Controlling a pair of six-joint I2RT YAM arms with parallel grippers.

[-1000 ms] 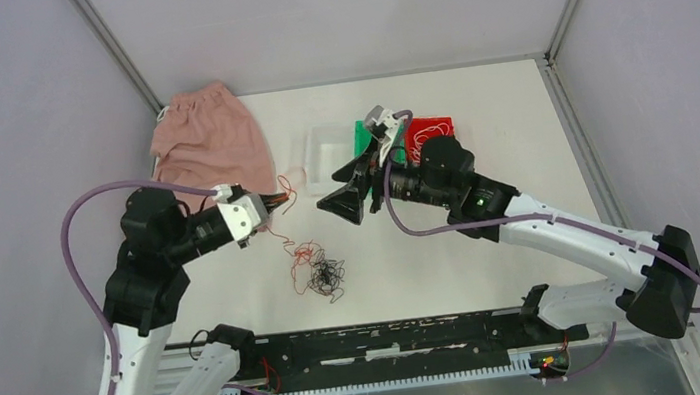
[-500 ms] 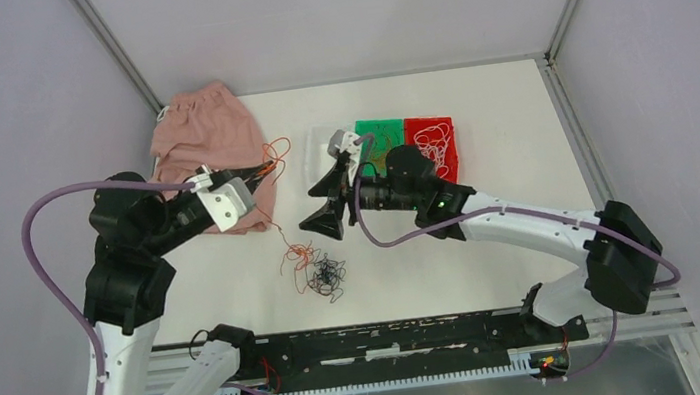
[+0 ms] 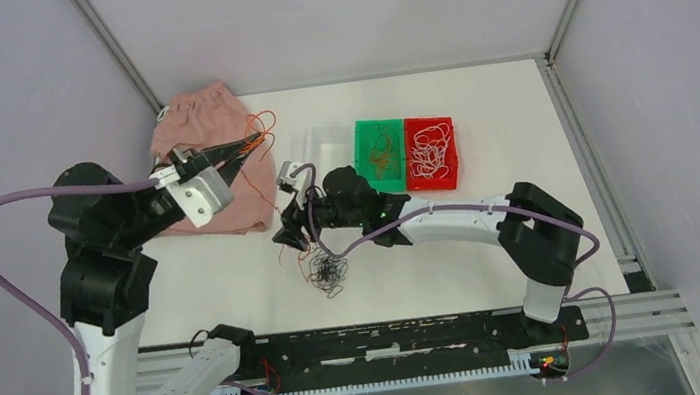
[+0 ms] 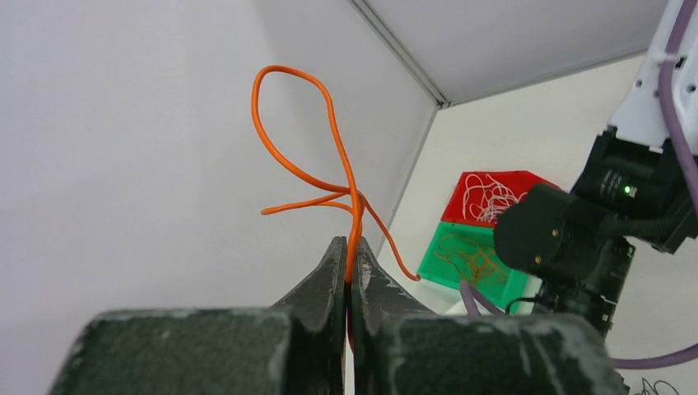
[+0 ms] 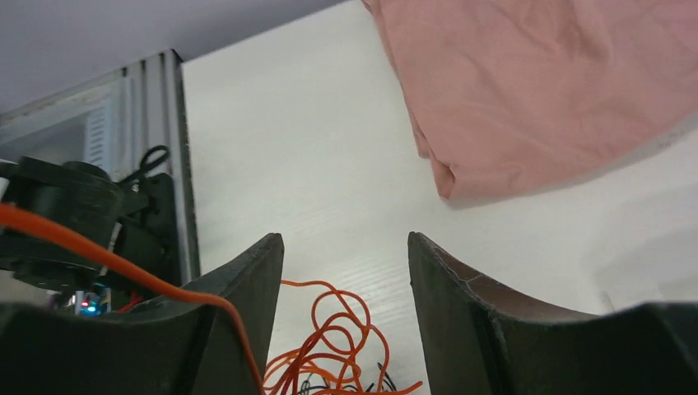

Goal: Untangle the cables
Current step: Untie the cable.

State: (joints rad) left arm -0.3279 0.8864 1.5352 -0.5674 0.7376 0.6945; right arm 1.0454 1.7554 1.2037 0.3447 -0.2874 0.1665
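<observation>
My left gripper (image 3: pixel 244 150) is shut on an orange cable (image 3: pixel 261 128) and holds it high over the pink cloth; in the left wrist view the cable (image 4: pixel 317 177) loops up out of the closed gripper (image 4: pixel 349 247). The strand trails down to a tangle of orange cable (image 3: pixel 301 254) and black cable (image 3: pixel 325 275) on the table. My right gripper (image 3: pixel 291 240) is open and low over that tangle. In the right wrist view the orange loops (image 5: pixel 337 333) lie between the spread fingers of the gripper (image 5: pixel 346 263).
A pink cloth (image 3: pixel 209 149) lies at the back left. A green bin (image 3: pixel 379 146) holds orange strands and a red bin (image 3: pixel 431 152) holds white strands; a clear tray (image 3: pixel 324 145) stands beside them. The metal rail (image 3: pixel 394 338) runs along the near edge.
My left gripper rose and pulled back left with the orange cable. My right gripper swung from the bins down and left to the tangle, staying open.
</observation>
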